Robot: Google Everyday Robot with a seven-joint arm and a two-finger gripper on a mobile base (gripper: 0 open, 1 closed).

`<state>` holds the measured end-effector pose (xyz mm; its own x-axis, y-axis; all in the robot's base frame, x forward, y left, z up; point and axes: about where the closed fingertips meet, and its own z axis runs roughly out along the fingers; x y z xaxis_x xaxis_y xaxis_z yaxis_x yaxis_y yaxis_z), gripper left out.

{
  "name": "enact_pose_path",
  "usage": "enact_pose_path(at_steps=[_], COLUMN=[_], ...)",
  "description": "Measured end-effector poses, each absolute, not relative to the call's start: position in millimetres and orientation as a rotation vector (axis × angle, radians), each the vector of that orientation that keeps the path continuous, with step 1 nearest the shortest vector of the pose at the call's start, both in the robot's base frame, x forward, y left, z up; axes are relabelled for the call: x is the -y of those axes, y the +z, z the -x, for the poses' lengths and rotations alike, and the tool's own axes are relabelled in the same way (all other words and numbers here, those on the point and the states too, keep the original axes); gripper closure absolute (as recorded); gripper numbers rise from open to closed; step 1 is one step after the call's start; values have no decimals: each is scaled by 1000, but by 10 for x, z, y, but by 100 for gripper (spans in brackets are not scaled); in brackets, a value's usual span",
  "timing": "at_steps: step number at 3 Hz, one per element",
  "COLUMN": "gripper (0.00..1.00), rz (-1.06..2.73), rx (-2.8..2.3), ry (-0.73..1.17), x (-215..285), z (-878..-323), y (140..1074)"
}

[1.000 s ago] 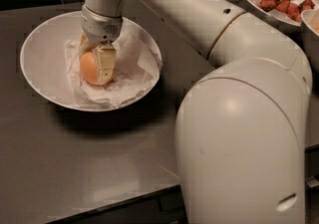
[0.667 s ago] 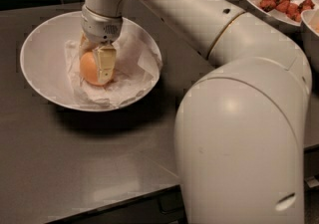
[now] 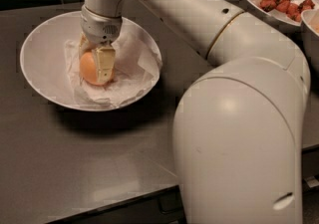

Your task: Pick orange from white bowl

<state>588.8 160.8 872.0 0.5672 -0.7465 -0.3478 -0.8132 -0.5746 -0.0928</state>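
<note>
The orange (image 3: pixel 87 68) lies on crumpled white paper in the large white bowl (image 3: pixel 40 54) at the left of the dark table. My gripper (image 3: pixel 95 68) reaches straight down into the bowl from the white arm and is shut on the orange. One cream finger (image 3: pixel 105 63) presses the orange's right side. The other finger is mostly hidden behind the fruit. The orange still rests low on the paper.
A smaller white bowl with red strawberries (image 3: pixel 284 1) stands at the back right, with another dish edge (image 3: pixel 311 29) beside it. My arm's large white elbow housing (image 3: pixel 239 138) fills the right foreground. The table's front edge (image 3: pixel 124 200) runs along the bottom.
</note>
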Motion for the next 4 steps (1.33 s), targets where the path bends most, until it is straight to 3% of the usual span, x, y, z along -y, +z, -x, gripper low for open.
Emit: enact_pose_path(at_steps=[1,4], gripper=[100,100], rz=[2553,2466], rx=[-1298,-1264], ry=[391,171], x=[-1613,-1560], z=[-5887,-5703], y=[8742,9381])
